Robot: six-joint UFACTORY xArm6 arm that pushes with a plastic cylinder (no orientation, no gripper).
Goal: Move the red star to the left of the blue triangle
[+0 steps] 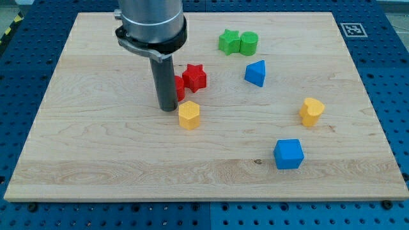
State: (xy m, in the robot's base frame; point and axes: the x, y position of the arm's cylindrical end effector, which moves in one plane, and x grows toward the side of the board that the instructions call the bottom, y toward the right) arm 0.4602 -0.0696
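The red star (195, 77) lies on the wooden board (96, 160) above the middle. The blue triangle (255, 73) lies to its right with a gap between them. My tip (168, 108) rests on the board just left of and below the red star. A second red block (179, 88), partly hidden behind the rod, sits between the rod and the star and touches the star's left side. A yellow hexagon block (189, 115) lies just right of and below my tip.
A green star (228, 41) and a green cylinder (249, 43) sit side by side near the view's top. A yellow block (311, 112) lies at the right. A blue cube (288, 154) lies at the lower right.
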